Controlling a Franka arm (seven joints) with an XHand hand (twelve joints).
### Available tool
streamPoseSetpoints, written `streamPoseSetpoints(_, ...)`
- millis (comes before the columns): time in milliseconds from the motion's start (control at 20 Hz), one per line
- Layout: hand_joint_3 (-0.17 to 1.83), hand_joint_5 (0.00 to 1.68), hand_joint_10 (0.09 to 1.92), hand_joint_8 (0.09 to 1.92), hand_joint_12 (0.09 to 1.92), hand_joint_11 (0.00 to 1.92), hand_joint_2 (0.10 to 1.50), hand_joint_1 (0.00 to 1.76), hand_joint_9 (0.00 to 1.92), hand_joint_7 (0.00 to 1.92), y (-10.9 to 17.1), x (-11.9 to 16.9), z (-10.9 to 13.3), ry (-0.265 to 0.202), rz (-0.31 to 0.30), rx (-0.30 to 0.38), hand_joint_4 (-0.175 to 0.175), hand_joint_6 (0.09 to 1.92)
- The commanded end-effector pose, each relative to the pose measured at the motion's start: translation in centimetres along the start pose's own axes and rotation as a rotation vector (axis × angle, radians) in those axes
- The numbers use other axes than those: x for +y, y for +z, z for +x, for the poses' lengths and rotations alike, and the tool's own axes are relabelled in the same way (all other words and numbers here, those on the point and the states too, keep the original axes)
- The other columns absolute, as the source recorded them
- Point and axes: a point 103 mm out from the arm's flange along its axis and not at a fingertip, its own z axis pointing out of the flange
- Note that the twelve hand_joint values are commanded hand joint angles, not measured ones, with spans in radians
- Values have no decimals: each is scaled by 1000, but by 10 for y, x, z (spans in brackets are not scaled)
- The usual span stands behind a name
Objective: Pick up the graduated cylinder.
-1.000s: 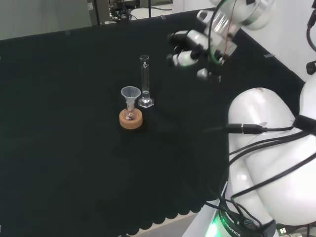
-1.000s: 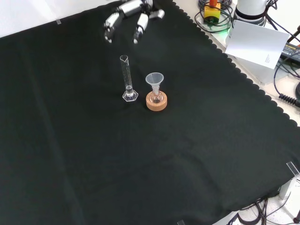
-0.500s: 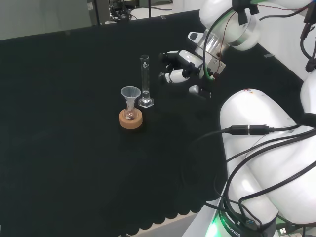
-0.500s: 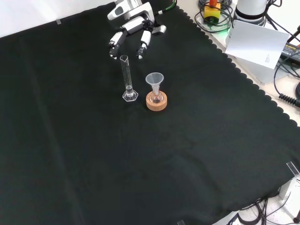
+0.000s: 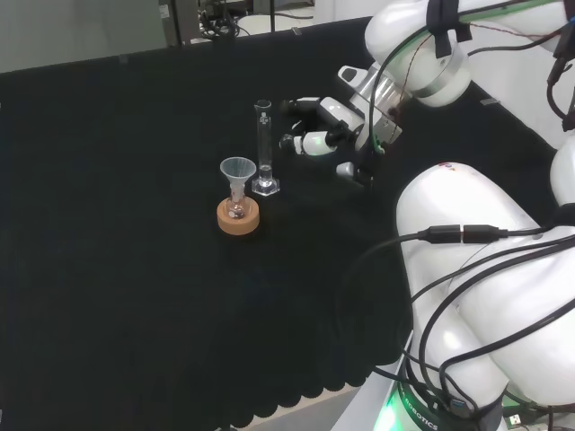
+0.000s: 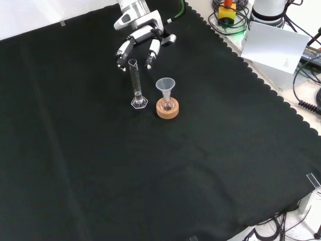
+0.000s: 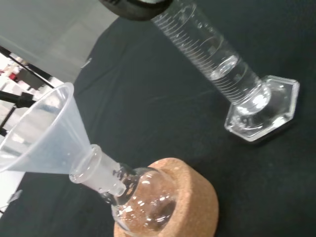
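Fingers (image 6: 121,52) spread apart, the hand (image 5: 323,130) is closing in beside the clear glass graduated cylinder (image 6: 136,84) on the black cloth (image 6: 150,170).

White bulbous arm links, black cables, apparently black-jointed white hand (image 5: 316,142).

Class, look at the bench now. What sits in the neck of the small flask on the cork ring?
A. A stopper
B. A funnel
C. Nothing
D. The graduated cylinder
B: a clear funnel is set in the neck of the flask on its cork ring, while the graduated cylinder stands apart beside it.
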Motion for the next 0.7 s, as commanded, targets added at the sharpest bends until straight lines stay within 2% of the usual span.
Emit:
streamPoseSetpoints(50,-175,532,576,683,1298,378,922,1016,660,480,19,16,-10,-66,16,72,-48,87)
streamPoseSetpoints(700,-175,515,553,662,1303,369,915,1036,631,429,42,33,-8,-152,9,179,-47,87)
